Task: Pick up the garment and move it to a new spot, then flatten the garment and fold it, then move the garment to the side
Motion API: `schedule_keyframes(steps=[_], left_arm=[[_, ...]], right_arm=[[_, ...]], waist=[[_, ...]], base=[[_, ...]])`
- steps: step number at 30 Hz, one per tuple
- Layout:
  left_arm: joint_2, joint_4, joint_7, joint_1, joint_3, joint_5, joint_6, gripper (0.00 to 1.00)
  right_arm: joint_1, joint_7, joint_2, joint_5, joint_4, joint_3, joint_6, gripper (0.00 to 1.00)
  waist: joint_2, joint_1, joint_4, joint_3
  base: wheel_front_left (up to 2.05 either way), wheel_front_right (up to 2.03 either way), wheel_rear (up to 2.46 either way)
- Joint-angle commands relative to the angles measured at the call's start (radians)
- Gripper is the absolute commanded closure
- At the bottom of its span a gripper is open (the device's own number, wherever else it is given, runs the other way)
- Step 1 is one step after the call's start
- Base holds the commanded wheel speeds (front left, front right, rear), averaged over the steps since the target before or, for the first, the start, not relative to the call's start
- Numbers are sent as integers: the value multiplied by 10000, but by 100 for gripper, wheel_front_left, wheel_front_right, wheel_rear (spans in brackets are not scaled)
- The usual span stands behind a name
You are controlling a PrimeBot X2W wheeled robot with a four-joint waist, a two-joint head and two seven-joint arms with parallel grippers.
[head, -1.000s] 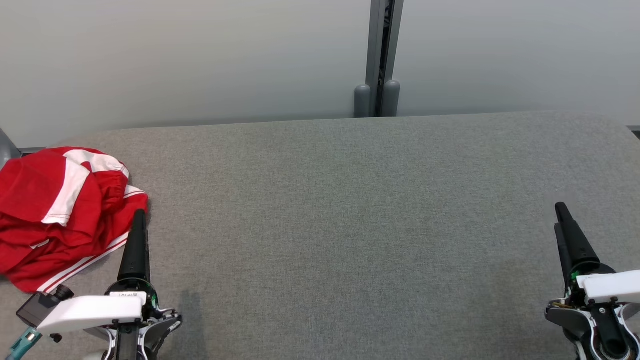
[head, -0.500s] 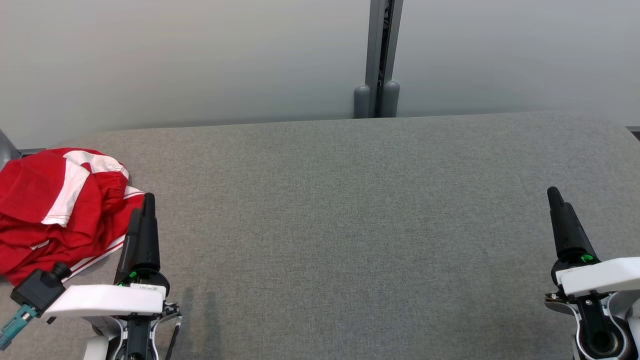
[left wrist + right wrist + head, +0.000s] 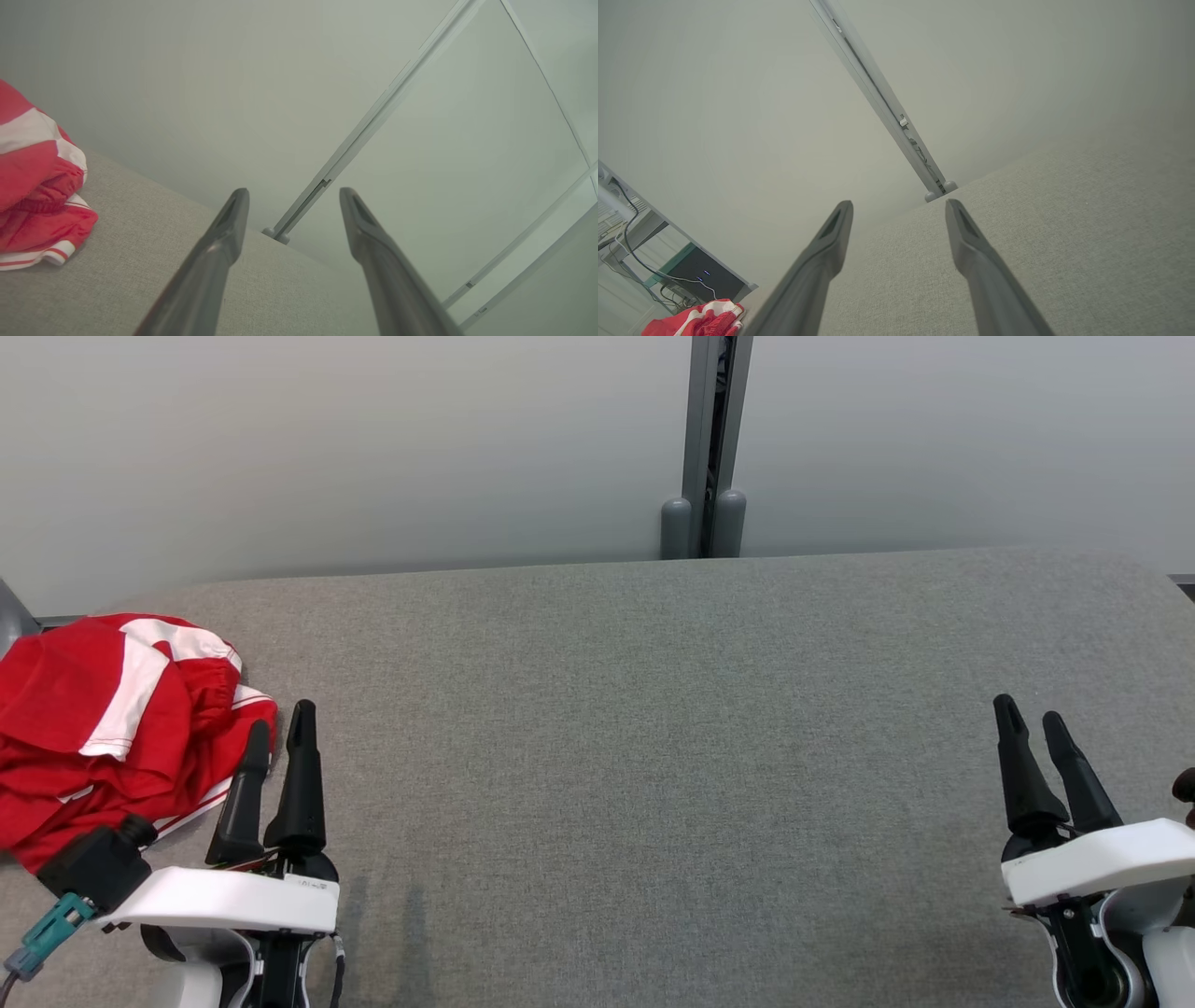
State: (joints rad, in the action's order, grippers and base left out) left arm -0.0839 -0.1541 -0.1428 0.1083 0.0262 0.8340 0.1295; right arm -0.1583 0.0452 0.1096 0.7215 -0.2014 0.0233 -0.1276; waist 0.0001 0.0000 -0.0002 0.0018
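The crumpled red-and-white garment (image 3: 112,728) lies untouched at the grey counter's (image 3: 653,756) far left edge. The left claw (image 3: 280,721) hovers just beside it, fingers spread, apparently placed for the first pick. The right claw (image 3: 1029,711) hangs well apart, likewise spread and empty.

Soft even light, faint shadows, no glare, wrist views warped, near parts blurred

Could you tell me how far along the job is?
Nothing looks done: the garment lies crumpled on the table, far left. In hand: the left claw, open and empty, hovers beside it; the right claw is open too. Moving, flattening, folding all remain.
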Motion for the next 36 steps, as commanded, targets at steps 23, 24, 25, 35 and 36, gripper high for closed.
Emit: schedule_keyframes(steps=[23,24,25,35,36], left_arm=[[-277,-596,-505,77,255,-3106,12,0],[-289,-626,-522,89,267,-3220,12,0],[-290,-667,-541,97,272,-3317,12,0],[-362,-1089,-707,115,315,-4272,14,0],[-363,-1142,-722,108,314,-4362,14,0]], right_arm=[[-60,935,205,-2858,-291,-486,-43,0],[-59,957,210,-2957,-316,-499,-43,0],[-56,997,214,-3051,-355,-505,-43,0],[-39,1293,193,-3965,-600,-536,-45,0],[-40,1325,190,-4046,-632,-539,-45,0]], waist=[[-1,0,-17,-76],[-1,0,-16,-78],[-1,0,-15,-80],[-1,0,10,-80],[-1,0,12,-80]], base=[[0,0,0],[0,0,0],[0,0,0],[0,0,0],[0,0,0]])
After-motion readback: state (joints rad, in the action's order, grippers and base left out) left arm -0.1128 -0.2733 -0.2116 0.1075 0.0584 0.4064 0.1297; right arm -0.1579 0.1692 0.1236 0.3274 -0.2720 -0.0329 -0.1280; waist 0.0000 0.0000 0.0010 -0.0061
